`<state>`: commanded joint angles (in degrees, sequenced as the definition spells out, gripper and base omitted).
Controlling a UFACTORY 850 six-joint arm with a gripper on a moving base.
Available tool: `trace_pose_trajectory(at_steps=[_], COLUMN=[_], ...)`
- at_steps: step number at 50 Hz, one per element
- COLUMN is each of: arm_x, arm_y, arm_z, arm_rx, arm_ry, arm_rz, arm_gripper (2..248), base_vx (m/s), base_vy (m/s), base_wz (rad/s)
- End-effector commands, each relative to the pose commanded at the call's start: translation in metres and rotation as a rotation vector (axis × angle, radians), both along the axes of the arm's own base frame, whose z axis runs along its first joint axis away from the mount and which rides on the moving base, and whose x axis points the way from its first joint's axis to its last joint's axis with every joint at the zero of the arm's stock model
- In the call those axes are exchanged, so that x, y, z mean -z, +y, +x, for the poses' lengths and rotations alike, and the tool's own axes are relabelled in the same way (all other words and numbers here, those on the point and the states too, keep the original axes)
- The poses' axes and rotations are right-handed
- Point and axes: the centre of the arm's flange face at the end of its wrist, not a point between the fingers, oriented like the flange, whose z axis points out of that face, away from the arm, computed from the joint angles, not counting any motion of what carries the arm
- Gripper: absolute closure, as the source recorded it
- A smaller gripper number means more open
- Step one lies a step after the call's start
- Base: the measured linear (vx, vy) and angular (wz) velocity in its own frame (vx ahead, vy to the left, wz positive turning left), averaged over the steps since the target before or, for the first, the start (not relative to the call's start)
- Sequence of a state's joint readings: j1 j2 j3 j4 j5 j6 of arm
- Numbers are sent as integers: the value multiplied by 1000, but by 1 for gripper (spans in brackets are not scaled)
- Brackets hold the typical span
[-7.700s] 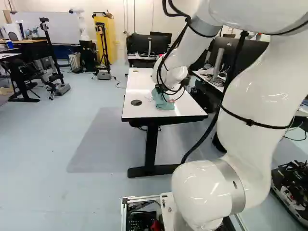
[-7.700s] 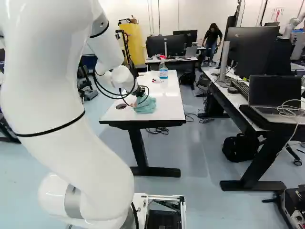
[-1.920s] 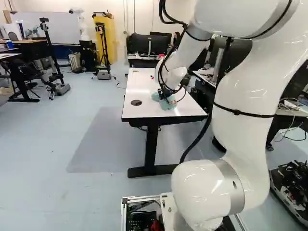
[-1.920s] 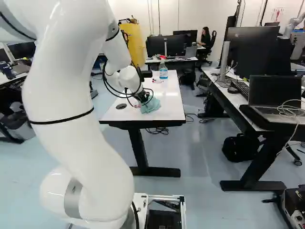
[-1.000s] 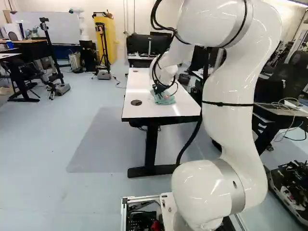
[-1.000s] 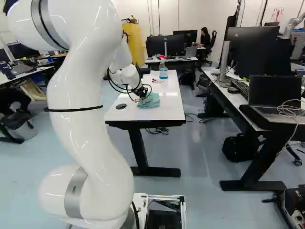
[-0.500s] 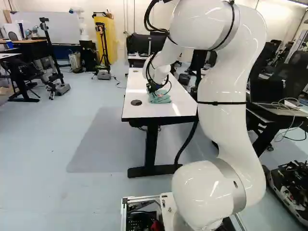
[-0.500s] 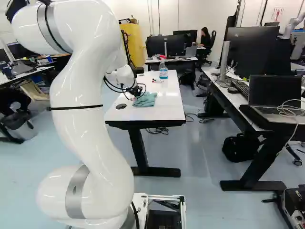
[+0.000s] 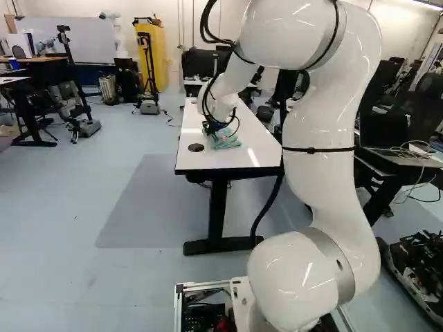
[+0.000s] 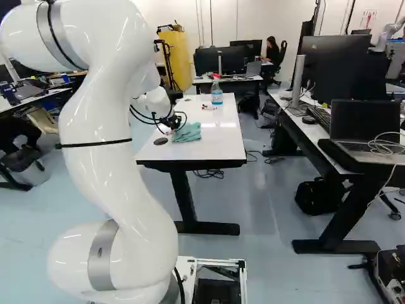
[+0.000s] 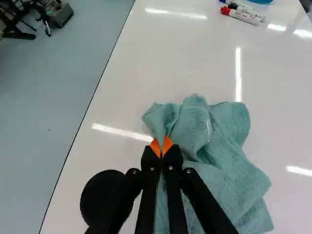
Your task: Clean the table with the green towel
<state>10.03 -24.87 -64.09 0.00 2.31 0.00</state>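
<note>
Wrist view shows the 2 orange-tipped jaws pinching a fold of the green towel (image 11: 224, 165), which lies crumpled on the counter (image 11: 146, 68). It looks light and soft; a central bunch probably gives surer hold.

White glare (image 11: 238, 73) streaks the brightly lit, glossy tabletop (image 11: 170, 63).

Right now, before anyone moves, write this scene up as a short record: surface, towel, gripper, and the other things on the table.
Surface: white table
Towel: green towel, rumpled, lying on the table
Gripper: gripper shut on a fold of the towel
Beside gripper: round black disc in the tabletop
Beyond towel: markers, lying down
Near markers: spray bottle, upright
</note>
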Motion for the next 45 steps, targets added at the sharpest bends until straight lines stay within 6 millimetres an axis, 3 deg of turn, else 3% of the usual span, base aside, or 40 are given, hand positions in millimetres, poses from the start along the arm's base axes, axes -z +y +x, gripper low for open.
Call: trace_pose_trajectory(at_steps=[18,45], arm_x=[-2,-5], arm_y=[3,-8], arm_z=[-33,-85], arm_rx=[-15,-13], arm_ry=[19,45], arm_rz=[-4,-8], arm_gripper=[226,226], base_vx=[0,0], base_vy=[0,0], base_wz=[0,0])
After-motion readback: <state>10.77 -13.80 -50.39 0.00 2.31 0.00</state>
